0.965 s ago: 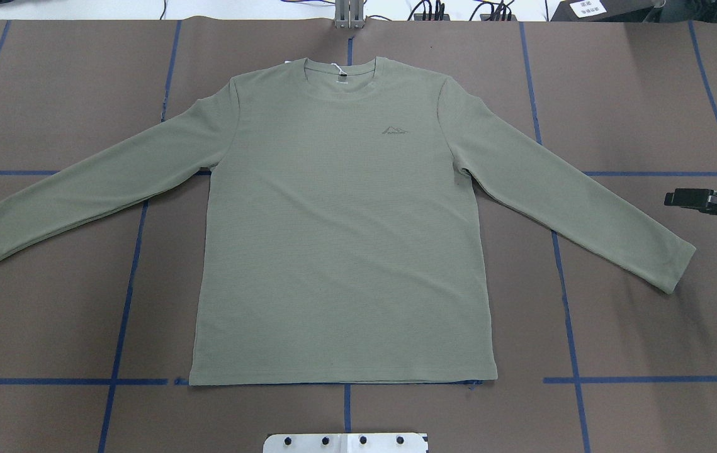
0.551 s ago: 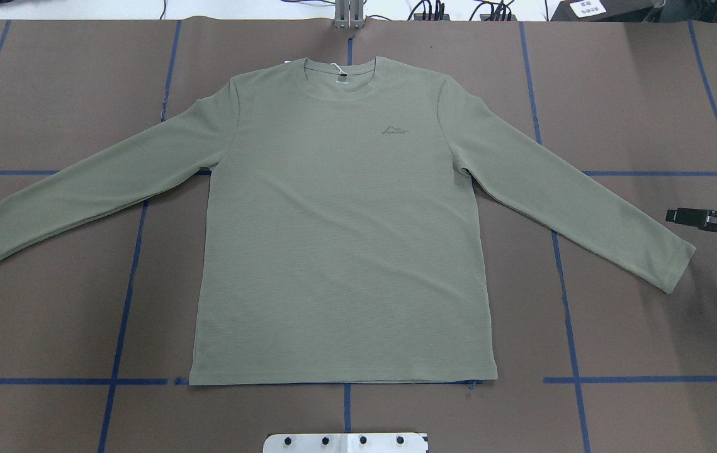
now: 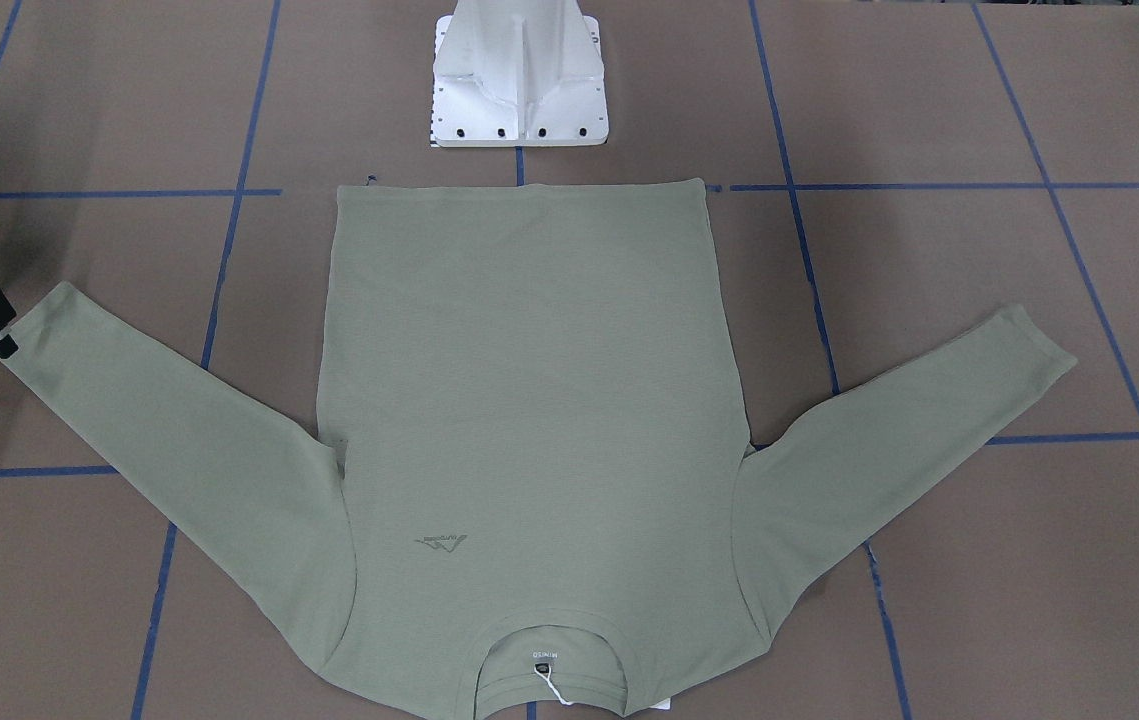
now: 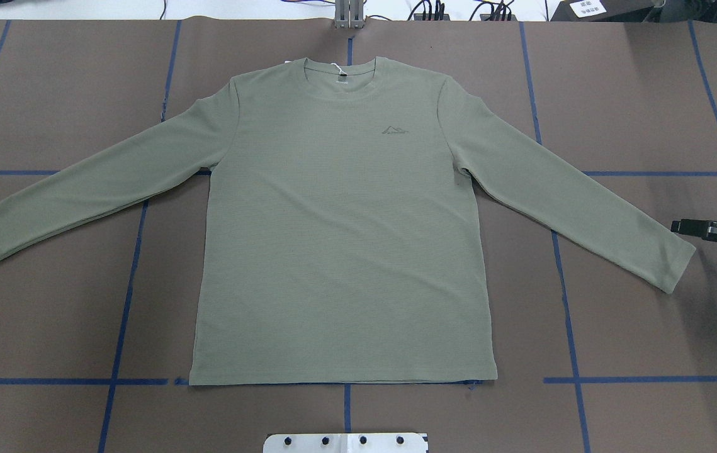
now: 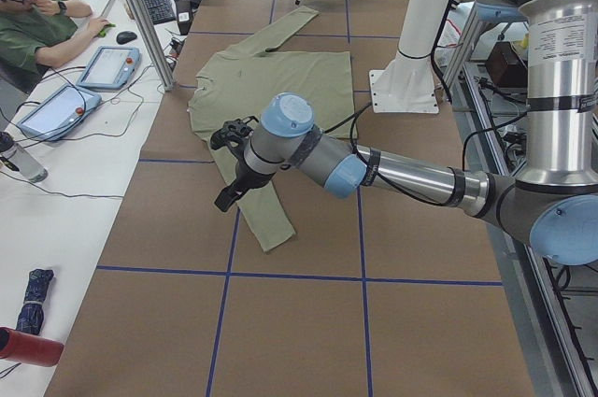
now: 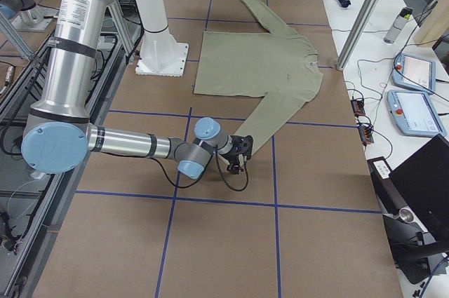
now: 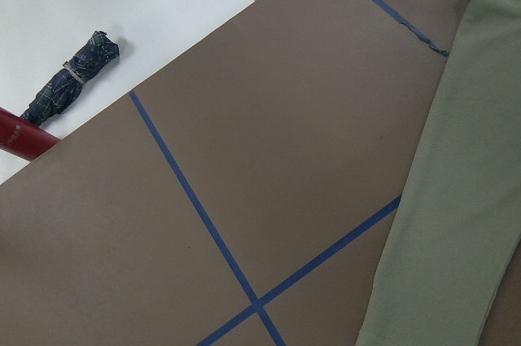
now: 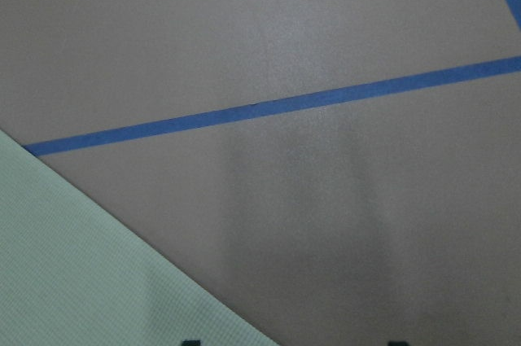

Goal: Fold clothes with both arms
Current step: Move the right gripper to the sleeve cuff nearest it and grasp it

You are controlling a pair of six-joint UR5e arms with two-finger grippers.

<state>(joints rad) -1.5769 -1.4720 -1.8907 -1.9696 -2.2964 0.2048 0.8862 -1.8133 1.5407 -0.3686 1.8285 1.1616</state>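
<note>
Sage-green long-sleeved shirt (image 4: 342, 251), unfolded, flat, logo side up, sleeves spread wide

Illumination: bright, even, diffuse, from overhead. Shadows: soft; one dim patch on the counter (image 4: 711, 302) beside the right end effector (image 4: 678, 225). Right wrist view: soft focus, faint grey streaks. Remaining views sharp.

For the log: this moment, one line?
sage-green long-sleeved knit shirt: flat, unfolded; black right end effector: open, beside cuff; black left end effector: unclear
</note>
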